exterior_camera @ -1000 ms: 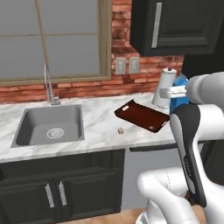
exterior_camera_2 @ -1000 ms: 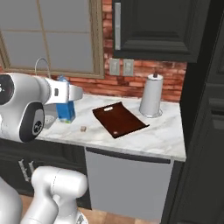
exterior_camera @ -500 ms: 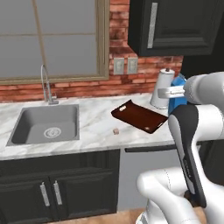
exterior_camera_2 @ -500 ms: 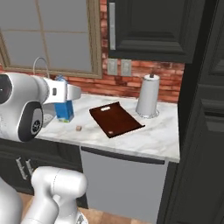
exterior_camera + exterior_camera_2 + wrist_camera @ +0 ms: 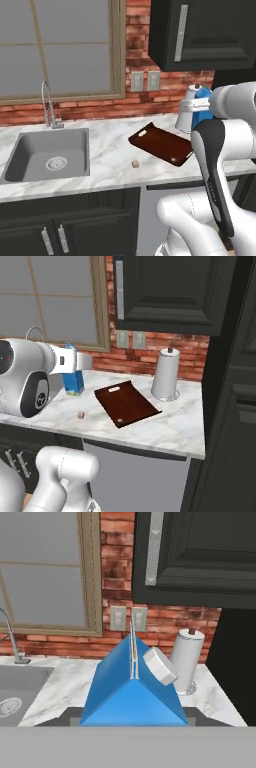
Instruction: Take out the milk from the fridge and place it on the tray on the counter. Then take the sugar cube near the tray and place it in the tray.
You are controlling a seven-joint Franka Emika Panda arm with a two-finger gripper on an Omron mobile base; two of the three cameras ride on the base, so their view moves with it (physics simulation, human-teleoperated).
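1. The milk (image 5: 73, 378) is out of the fridge, carried in front of the counter (image 5: 175, 426), short of the tray (image 5: 126, 403).
2. Your pincer (image 5: 75, 362) is clamped on the carton.
3. Next, carry it over the tray and set it down upright; the sugar cube (image 5: 80, 415) follows.

A bright-blue milk carton (image 5: 132, 692) with a gabled top and white cap stands upright in the air in front of the white marble counter (image 5: 105, 165), where a dark reddish-brown tray (image 5: 162, 144) with rounded corners lies flat and bare, a tiny pale sugar cube (image 5: 135, 163) resting on the marble near its left corner, apart from it
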